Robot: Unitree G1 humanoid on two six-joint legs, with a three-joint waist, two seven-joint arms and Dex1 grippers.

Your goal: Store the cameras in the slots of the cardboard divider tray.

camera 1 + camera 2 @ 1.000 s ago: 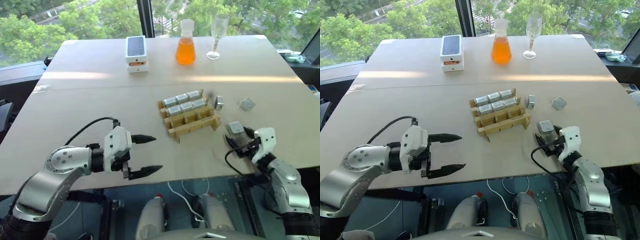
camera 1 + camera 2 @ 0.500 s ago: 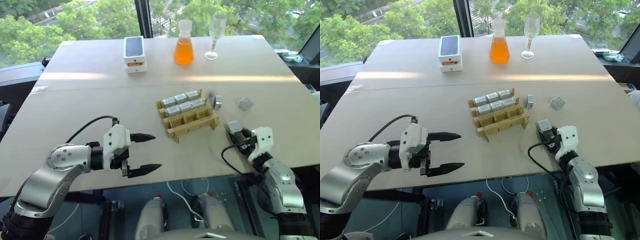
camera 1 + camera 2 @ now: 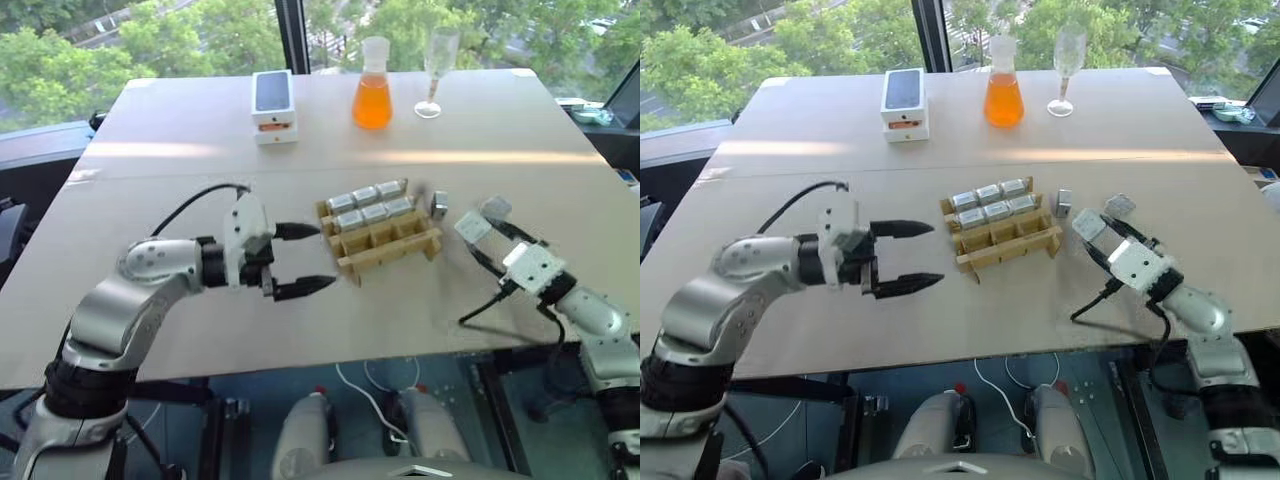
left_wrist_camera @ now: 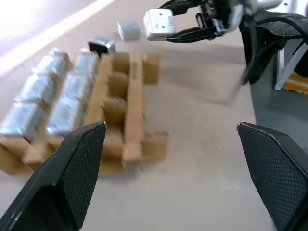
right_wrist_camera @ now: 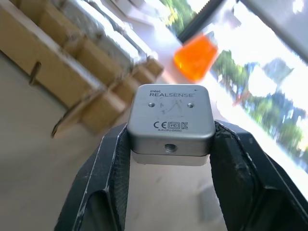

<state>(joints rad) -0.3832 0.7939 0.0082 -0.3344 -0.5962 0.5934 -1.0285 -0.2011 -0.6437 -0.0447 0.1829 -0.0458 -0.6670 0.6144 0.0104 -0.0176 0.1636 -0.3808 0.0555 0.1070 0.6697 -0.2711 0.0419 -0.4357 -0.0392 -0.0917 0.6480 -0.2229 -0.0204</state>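
The cameras (image 3: 368, 204) are mostly packed already: six silver-grey blocks fill the two far rows of the cardboard divider tray (image 3: 385, 248), which sits near the middle of the tan counter (image 3: 200, 190), while its near row of three slots is empty. Going from the left, the left claw (image 3: 305, 259) hovers just left of the tray, its two black fingers spread wide and holding nothing, pointing toward the tray's near corner. Far back on the counter stand a white phone box (image 3: 273, 105) with a dark top, an orange-filled flask (image 3: 371, 85) and a clear stemmed glass (image 3: 434, 70), in that order. Just right of the tray, one loose camera (image 3: 438, 206) stands on the counter close to the tray's far right corner, and another small grey block (image 3: 494, 208) lies further right, partly behind the right arm, so its exact pose is hard to judge. The right claw (image 3: 478, 236) is lifted above the counter to the right of the tray, its fingers pinching a held camera (image 5: 171, 124) by two opposite sides; the right wrist view shows printed lettering and a small screw hole on that block, with the tray beyond it.
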